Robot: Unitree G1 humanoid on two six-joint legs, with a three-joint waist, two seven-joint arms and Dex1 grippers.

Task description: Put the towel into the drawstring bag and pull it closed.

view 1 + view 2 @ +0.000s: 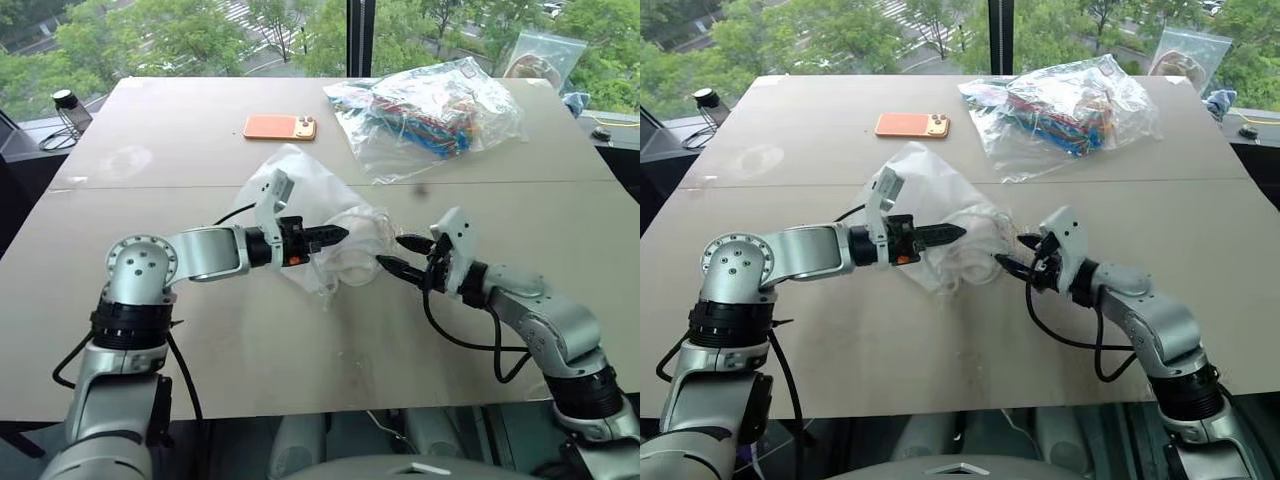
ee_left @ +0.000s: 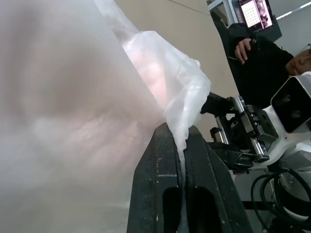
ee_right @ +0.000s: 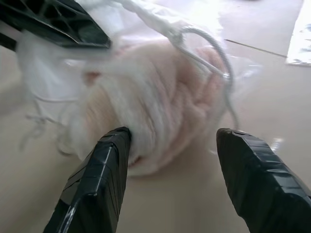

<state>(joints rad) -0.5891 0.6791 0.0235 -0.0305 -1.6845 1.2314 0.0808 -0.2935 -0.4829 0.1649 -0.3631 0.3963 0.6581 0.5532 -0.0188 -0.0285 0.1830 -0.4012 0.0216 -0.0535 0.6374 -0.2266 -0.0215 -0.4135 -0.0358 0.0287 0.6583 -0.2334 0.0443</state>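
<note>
The drawstring bag (image 1: 305,185), thin and milky-white, lies crumpled at the middle of the table. The towel (image 3: 160,97) is a cream wad inside it, seen through the film. My left gripper (image 1: 340,235) comes in from the left, level, shut on the bag's edge; the left wrist view shows the film pinched between its fingers (image 2: 160,160). My right gripper (image 1: 395,253) is open just right of the bag, pointing at the towel end, with nothing between its fingers (image 3: 104,165). A thin white cord (image 3: 214,53) loops over the bag near the towel.
An orange phone (image 1: 280,127) lies behind the bag. A clear crinkly plastic bag (image 1: 430,115) of colourful items sits at the back right, with another clear bag (image 1: 545,55) beyond it. A dark-lidded jar (image 1: 68,108) stands off the far left corner. A person (image 2: 262,58) sits nearby.
</note>
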